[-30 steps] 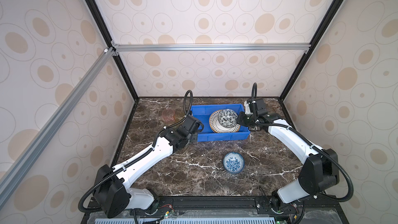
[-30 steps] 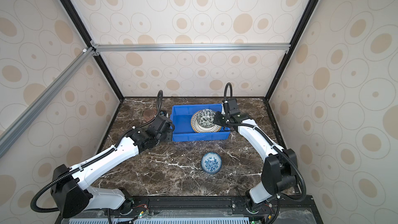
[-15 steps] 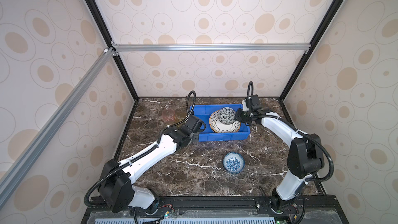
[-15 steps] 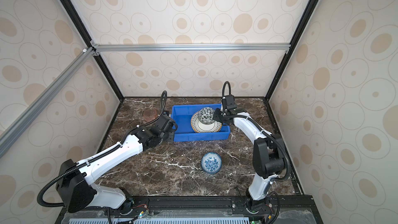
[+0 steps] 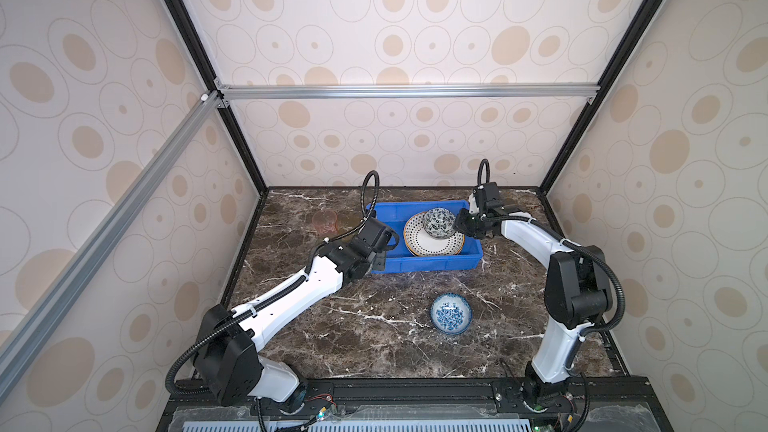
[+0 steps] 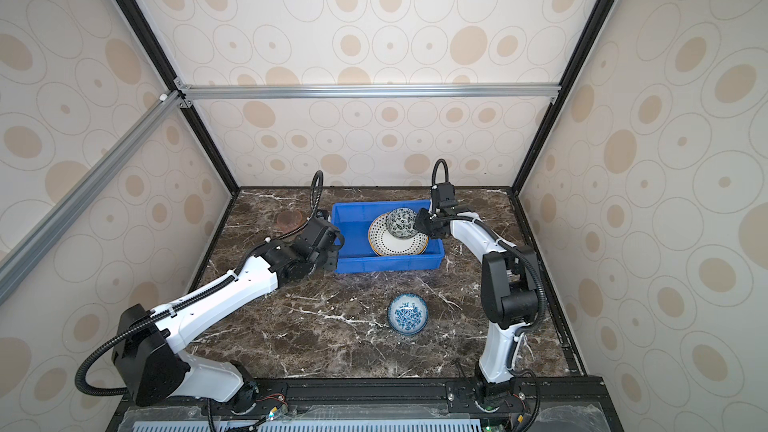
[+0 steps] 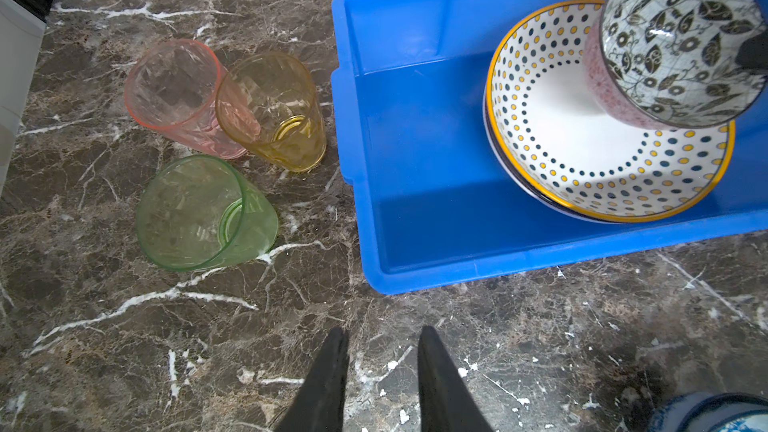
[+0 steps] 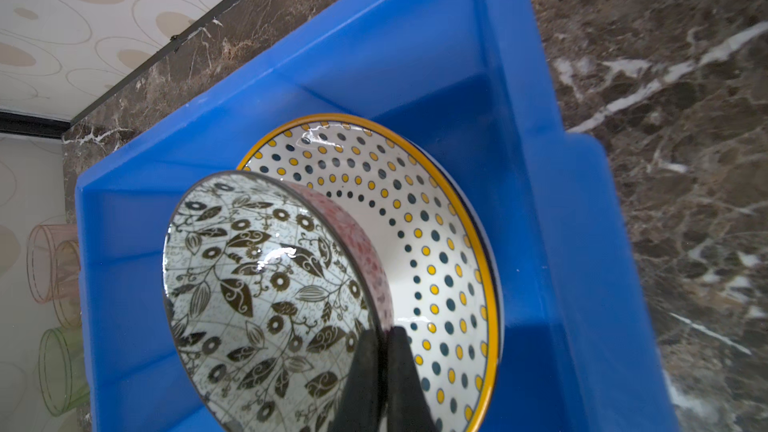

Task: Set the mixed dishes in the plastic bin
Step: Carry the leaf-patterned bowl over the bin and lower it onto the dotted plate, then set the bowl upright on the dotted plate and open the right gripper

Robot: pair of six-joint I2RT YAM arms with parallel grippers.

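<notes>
**Item:** black-and-white floral ceramic bowl (image 8: 257,284). Tilted, its rim pinched by the right gripper (image 8: 384,338) over the dotted yellow-rimmed plate (image 8: 415,222) inside the shallow blue plastic bin (image 8: 561,243). Whether it touches the plate is unclear.

**Change:** the right arm's elbow has swung up and inward. The bowl has barely shifted, so release looks near.

**Left gripper** (image 7: 380,367): jaws slightly apart, empty, above the marble tabletop (image 7: 124,326).

**Outstanding, outside bin:**
- blue-white bowl (image 5: 451,312)
- pink tumbler (image 7: 174,89)
- amber tumbler (image 7: 274,110)
- green tumbler (image 7: 199,214)

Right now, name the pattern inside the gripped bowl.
The floral bowl shows black leaves and flowers on white; right wrist view.
</notes>
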